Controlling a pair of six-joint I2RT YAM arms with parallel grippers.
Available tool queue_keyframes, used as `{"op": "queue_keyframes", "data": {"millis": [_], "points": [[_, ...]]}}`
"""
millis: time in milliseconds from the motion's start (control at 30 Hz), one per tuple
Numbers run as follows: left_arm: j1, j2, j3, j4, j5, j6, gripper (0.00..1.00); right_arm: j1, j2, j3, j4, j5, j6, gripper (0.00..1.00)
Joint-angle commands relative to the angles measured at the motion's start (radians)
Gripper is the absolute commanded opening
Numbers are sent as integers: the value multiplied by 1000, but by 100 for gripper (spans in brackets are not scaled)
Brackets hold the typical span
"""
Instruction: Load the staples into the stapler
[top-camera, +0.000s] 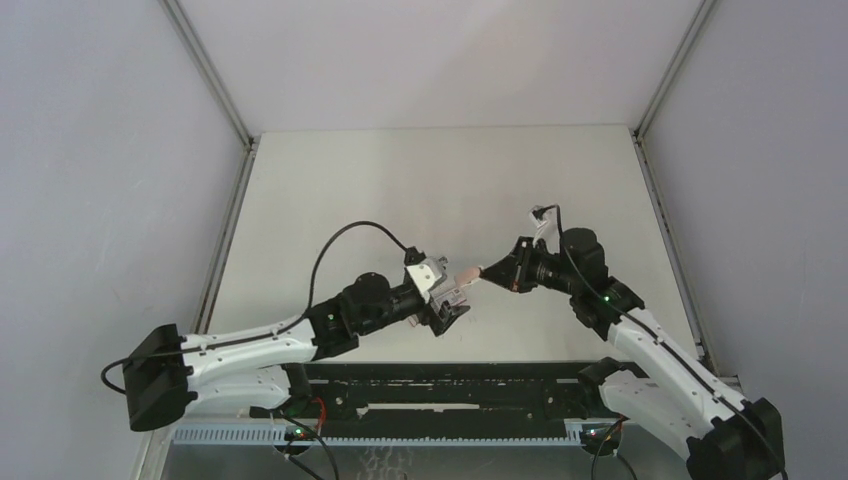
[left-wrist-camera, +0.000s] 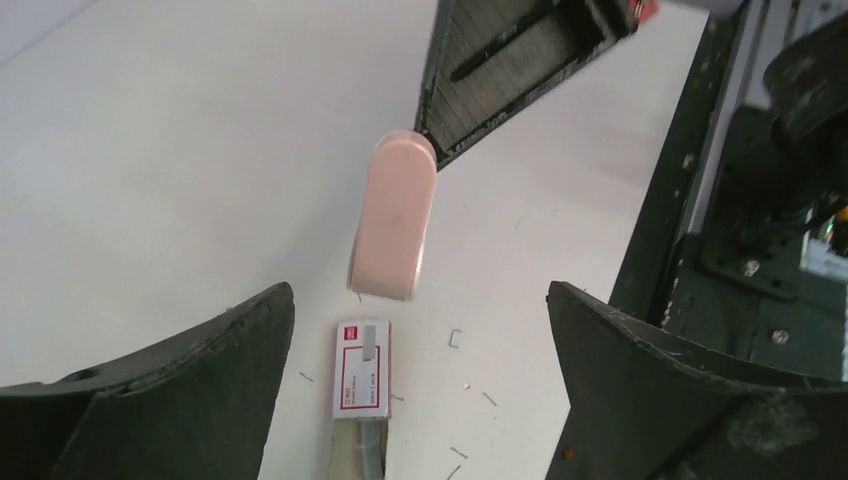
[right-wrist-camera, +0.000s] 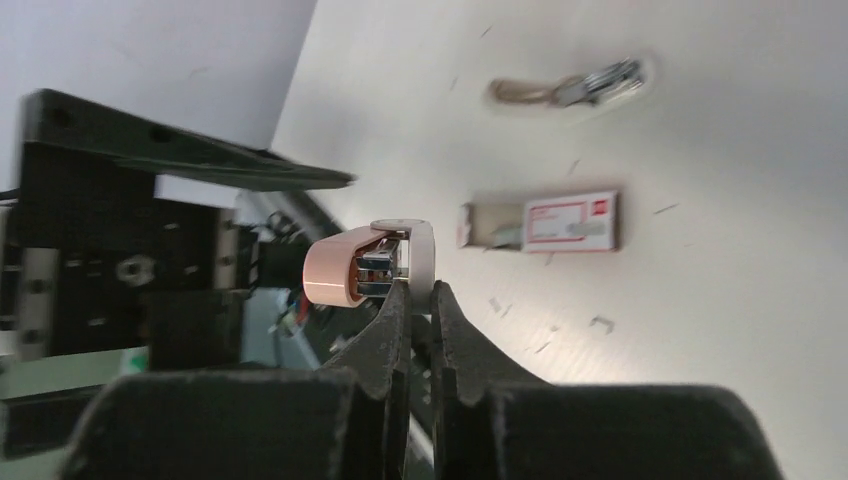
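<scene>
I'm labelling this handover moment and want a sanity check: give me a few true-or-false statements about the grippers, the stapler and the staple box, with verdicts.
1. The right gripper is shut on the small pink plastic stapler. True.
2. The left gripper is clamped on the stapler. False: its jaws stand wide open, and the stapler touches neither finger.
3. The red-and-white cardboard staple box lies on the white table. True.
4. The stapler rests on the table. False: it is held up in the air above it.
5. A few loose staples lie scattered on the table near the box. True.
</scene>
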Motion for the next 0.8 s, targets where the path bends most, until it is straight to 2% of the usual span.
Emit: {"op": "queue_keyframes", "data": {"millis": [0,133,200,300,400,567,767], "points": [[-3,-101,-24,117,-88,-160,100,73,-80,-45,87,366,-109,0],[30,-89,69,-6,-181,-364,100,198,-75,-62,155,622,-159,0],[56,-59,139,-97,-181,-477,100,266,-57,-62,191,746,-182,0],[107,-19,170,-124,-123,-603,100,339,-26,-59,225,890,-185,0],[140,11,173,-124,-85,-666,100,389,-2,-49,228,963,-181,0],[159,69,199,-123,-43,-691,100,447,29,-36,232,1037,-206,0],[173,131,225,-99,-6,-733,100,489,50,-22,240,1075,-235,0]]}}
